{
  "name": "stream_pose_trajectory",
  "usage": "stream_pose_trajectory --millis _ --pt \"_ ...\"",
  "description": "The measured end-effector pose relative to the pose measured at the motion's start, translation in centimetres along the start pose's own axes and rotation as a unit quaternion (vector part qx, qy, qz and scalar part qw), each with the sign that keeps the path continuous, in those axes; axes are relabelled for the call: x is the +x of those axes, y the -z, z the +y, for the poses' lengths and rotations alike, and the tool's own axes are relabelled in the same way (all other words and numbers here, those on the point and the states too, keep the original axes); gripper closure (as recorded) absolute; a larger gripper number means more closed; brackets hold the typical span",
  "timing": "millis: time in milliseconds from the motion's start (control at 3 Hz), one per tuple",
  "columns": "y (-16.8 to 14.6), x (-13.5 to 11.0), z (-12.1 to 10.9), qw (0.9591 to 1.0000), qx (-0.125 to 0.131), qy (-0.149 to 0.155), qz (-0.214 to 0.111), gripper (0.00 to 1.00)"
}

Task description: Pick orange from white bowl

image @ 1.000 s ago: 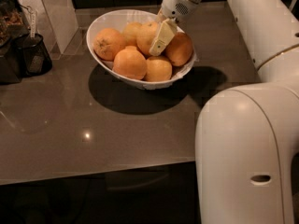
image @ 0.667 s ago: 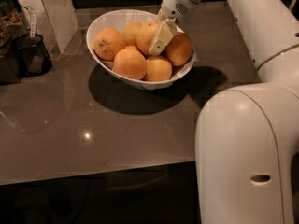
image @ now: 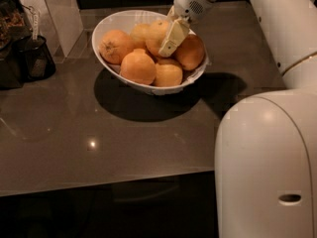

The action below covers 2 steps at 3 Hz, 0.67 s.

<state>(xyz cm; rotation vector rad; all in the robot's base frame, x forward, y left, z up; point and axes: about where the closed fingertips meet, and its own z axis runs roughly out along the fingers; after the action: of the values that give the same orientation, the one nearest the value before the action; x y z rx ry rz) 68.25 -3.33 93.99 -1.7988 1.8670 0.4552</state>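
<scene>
Little has visibly moved since a second ago: the gripper still hangs over the right half of the white bowl, at the same tilt, and the fruit lies as it did. Its pale yellow tip slants down and to the left, lying across the front of the orange, the paler fruit near the back of the pile. Whether the gripper is spread or clamped on that fruit cannot be told.

The orange sits inside the bowl, just behind the middle, touching its neighbours. Around it lie deeper-coloured ones: a fruit at the left, a front fruit, a smaller one beside that and a fruit at the right rim. Another pale fruit rests just left of the orange.

The bowl stands on a dark grey table and throws a broad shadow towards the front. A black container stands at the left edge, well apart from the bowl. The robot's white arm fills the right side.
</scene>
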Motion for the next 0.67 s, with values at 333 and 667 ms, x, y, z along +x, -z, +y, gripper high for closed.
stream_pose_trajectory --millis 333,667 --pt "3.3 -2.3 1.3 0.9977 0.019 0.034 -0.056 1.00" --pt "7.0 -4.4 3.7 0.9900 0.038 0.071 -0.115 1.00"
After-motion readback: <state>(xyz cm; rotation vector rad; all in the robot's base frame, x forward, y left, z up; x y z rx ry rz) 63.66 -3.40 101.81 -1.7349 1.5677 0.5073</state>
